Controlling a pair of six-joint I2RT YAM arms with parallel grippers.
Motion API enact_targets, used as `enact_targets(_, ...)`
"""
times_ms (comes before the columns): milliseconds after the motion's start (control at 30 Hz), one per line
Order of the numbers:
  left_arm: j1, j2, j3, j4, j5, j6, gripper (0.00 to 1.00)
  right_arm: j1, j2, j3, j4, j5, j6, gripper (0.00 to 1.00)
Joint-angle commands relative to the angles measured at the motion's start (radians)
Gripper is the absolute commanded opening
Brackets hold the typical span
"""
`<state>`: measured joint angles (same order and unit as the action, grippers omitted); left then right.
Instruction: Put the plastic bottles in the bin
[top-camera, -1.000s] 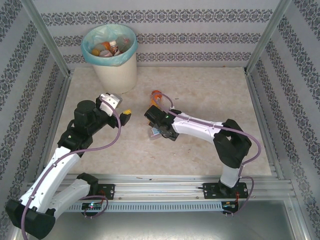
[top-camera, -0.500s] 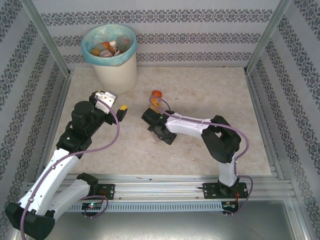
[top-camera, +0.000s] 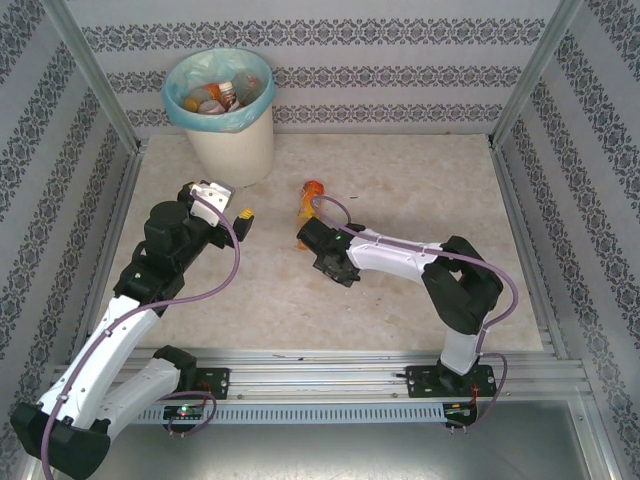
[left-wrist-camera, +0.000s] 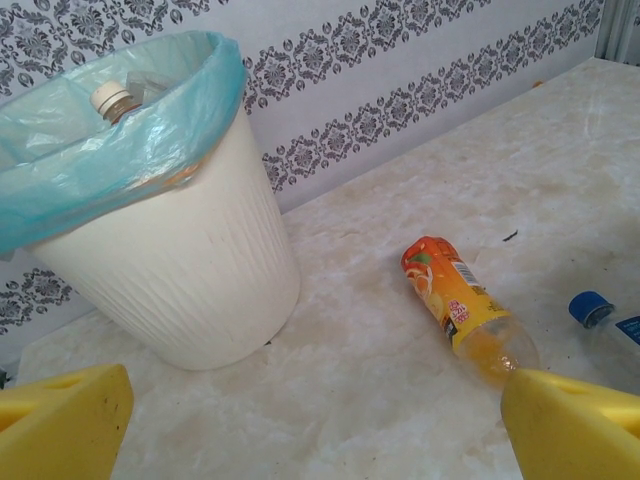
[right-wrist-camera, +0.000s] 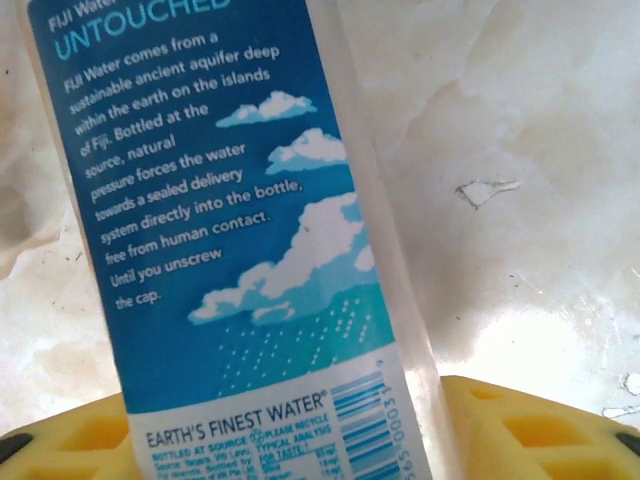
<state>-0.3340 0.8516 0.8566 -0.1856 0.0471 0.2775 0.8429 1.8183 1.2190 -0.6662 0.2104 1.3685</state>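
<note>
The blue-labelled bottle (right-wrist-camera: 230, 230) lies on the table (top-camera: 420, 190) near its middle, between the yellow pads (right-wrist-camera: 540, 430) of the right gripper (right-wrist-camera: 300, 450). The pads press against both of its sides, so the pincer has narrowed onto it; a second ago its jaws stood wide over the same bottle. Just beyond it, toward the back wall, the orange bottle (top-camera: 311, 196) lies on its side. The right wrist half covered it a second ago, and it still partly covers it now. Further back and to the left stands the bin (top-camera: 232, 150), its turquoise liner (left-wrist-camera: 120, 170) folded over the rim. Several bottles (top-camera: 212, 98) sit inside it, as they did before.

The left gripper (left-wrist-camera: 310, 430) hangs wide open with nothing in it, facing the bin and the orange bottle. It has drawn back a little toward the left side since a second ago.
</note>
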Motion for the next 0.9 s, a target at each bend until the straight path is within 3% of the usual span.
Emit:
enact_targets(0, -0.007, 0.001, 0.003, 0.045, -0.014, -0.013, 0.95, -0.003, -0.019, -0.002, 0.001, 0.009, -0.083, 0.55)
enact_targets(200, -0.002, 0.062, 0.115, -0.033, -0.014, -0.156, 0.93, 0.028, -0.147, -0.039, 0.030, 0.109, -0.203, 0.56)
enact_targets(333, 0.014, 0.155, 0.254, -0.146, 0.096, -0.315, 0.92, 0.058, -0.285, -0.117, 0.149, 0.153, -0.371, 0.57)
enact_targets(433, 0.018, 0.221, 0.324, -0.161, 0.210, -0.443, 0.90, 0.060, -0.393, -0.218, 0.314, 0.085, -0.520, 0.58)
enact_targets(600, 0.018, 0.304, 0.362, -0.071, 0.372, -0.620, 0.83, 0.059, -0.562, -0.389, 0.653, -0.154, -0.731, 0.57)
enact_targets(867, 0.018, 0.388, 0.439, -0.089, 0.549, -0.753, 0.78, 0.059, -0.685, -0.451, 0.775, -0.222, -0.832, 0.54)
